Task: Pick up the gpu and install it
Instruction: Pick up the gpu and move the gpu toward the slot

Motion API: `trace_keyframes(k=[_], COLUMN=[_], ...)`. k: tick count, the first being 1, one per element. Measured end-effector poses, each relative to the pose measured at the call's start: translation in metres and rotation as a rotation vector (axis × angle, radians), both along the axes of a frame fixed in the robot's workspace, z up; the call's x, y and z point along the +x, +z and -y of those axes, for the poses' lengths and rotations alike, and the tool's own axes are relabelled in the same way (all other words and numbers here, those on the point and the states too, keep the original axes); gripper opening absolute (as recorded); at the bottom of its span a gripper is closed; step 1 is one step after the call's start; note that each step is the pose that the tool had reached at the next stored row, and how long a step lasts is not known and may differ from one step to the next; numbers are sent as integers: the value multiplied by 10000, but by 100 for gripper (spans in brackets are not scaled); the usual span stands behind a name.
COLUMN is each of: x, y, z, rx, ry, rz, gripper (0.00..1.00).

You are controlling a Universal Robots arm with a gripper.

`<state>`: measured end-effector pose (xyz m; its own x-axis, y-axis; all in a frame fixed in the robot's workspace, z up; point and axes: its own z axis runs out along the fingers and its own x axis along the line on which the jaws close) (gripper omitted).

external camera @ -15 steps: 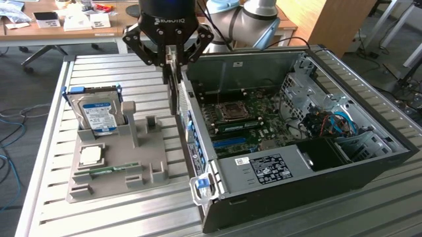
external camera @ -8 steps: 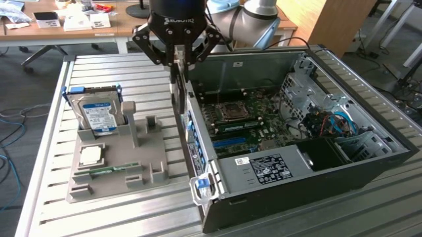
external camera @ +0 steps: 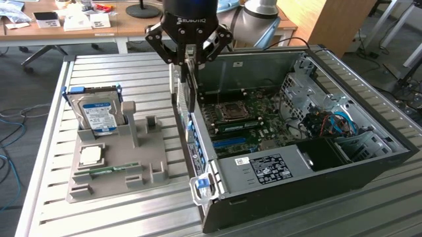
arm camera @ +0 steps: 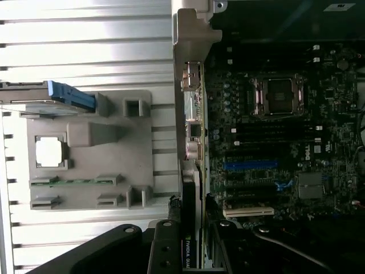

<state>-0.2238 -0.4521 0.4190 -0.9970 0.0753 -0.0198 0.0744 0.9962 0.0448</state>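
GPU (external camera: 192, 86) clamped edge-on in gripper (external camera: 189, 58), long axis hanging toward 6 o'clock. Card slots on motherboard (external camera: 257, 118) lie toward 4 o'clock, exterior view.

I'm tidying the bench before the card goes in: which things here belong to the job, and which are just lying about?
In the job: gripper, shut on the graphics card; open computer case; motherboard.
Lying about: hard drive, processor chip, memory stick, grey holder.

Black two-finger gripper (external camera: 189, 55) with white ROBOTIQ lettering across its boxy body. The fingers (external camera: 157, 43) are black linkage bars joined by round pivot pins. Above sits a black cylindrical wrist (external camera: 188, 6). Farther back is a rounded silver-grey arm joint (external camera: 258, 12).
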Motion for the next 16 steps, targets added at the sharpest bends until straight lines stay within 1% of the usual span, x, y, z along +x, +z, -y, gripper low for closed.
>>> trace_keyframes(k=[9,16], x=[252,423], y=[0,0], z=[-1,-2], rx=[-1,0], ry=[0,0], rz=[0,0], gripper=[27,27])
